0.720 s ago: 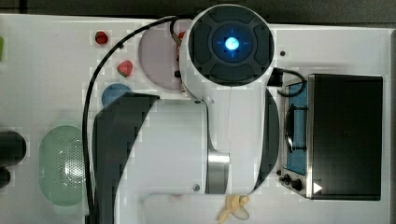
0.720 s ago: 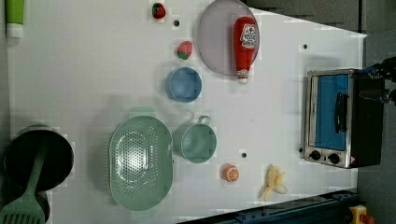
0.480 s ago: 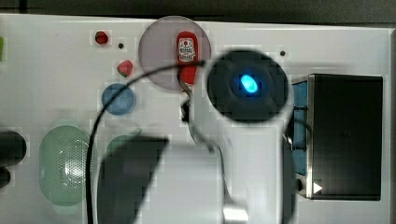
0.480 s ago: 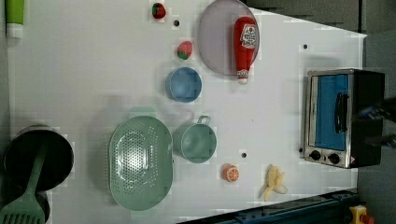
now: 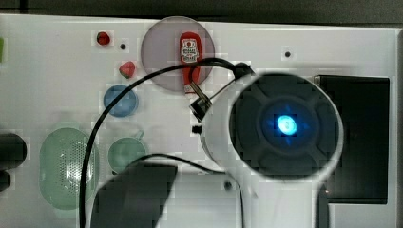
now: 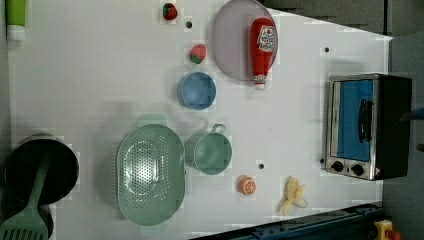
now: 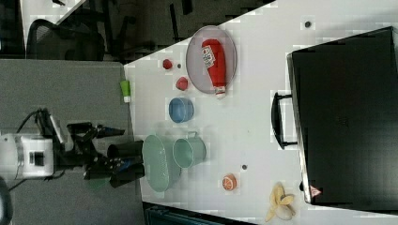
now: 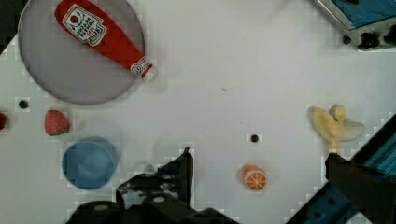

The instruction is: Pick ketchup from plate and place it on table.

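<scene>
The ketchup [image 6: 262, 47] is a red squeeze bottle lying flat on the pale lilac plate [image 6: 232, 45], with its cap poking over the rim onto the white table [image 6: 100, 75]. In the wrist view the ketchup [image 8: 100, 35] lies on the plate [image 8: 70, 74] well away from my gripper [image 8: 258, 156]. The gripper hangs high over the table [image 8: 224, 60], open, with nothing between its fingers [image 8: 184, 168]. In the top view the arm's cable crosses the neck of the ketchup [image 5: 190, 50] on the plate [image 5: 161, 52].
A toaster oven [image 6: 367, 125] stands at the left view's right. A blue bowl [image 6: 196, 91], strawberries [image 6: 198, 53], a green cup [image 6: 212, 152], a green basket [image 6: 150, 172], an orange slice [image 6: 247, 185], a banana [image 6: 292, 195] and a black pot [image 6: 40, 170] lie about.
In the top view the arm has swung from over the plate toward the lower right, uncovering the ketchup. Nothing on the table has moved.
</scene>
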You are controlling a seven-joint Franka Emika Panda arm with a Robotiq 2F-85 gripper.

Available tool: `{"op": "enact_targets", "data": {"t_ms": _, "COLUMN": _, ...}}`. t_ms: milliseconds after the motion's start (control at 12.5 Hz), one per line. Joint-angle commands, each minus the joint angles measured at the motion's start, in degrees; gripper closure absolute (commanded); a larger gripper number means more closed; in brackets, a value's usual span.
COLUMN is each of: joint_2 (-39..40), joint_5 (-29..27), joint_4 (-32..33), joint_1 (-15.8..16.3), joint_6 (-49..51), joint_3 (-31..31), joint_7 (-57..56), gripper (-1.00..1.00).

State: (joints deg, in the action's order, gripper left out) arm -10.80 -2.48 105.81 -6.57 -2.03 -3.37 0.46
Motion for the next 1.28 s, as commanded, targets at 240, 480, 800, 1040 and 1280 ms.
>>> {"op": "enact_targets", "data": {"t_ms": 240, "joint_2": 11.64, "joint_5": -0.24, "joint_4": 1.00, "joint_1": 0.56, "joint_6": -8.94, "joint_3": -3.23, "joint_7": -1.16, "gripper": -1.00}}
{"op": "enact_targets", "data": {"t_ms": 480, "joint_2": 17.30, "joint_5": -0.24, "joint_4": 0.92, "joint_1": 0.79, "joint_6": -15.94, "joint_3": -4.72, "joint_7": -4.39, "gripper": -1.00}}
{"op": "enact_targets", "data": {"t_ms": 800, "joint_2": 24.91, "joint_5": -0.23, "joint_4": 0.13, "joint_1": 1.03, "joint_6": -22.92, "joint_3": -5.28, "joint_7": -18.29, "gripper": -1.00}}
{"op": "enact_targets", "data": {"t_ms": 1040, "joint_2": 32.08, "joint_5": -0.21, "joint_4": -2.72, "joint_1": 1.07, "joint_6": -27.87, "joint_3": -5.26, "joint_7": -31.05, "gripper": -1.00}}
{"op": "enact_targets", "data": {"t_ms": 1280, "joint_2": 38.60, "joint_5": -0.20, "joint_4": -5.87, "joint_1": 1.13, "joint_6": -31.68, "joint_3": -5.25, "joint_7": -39.34, "gripper": -1.00}}
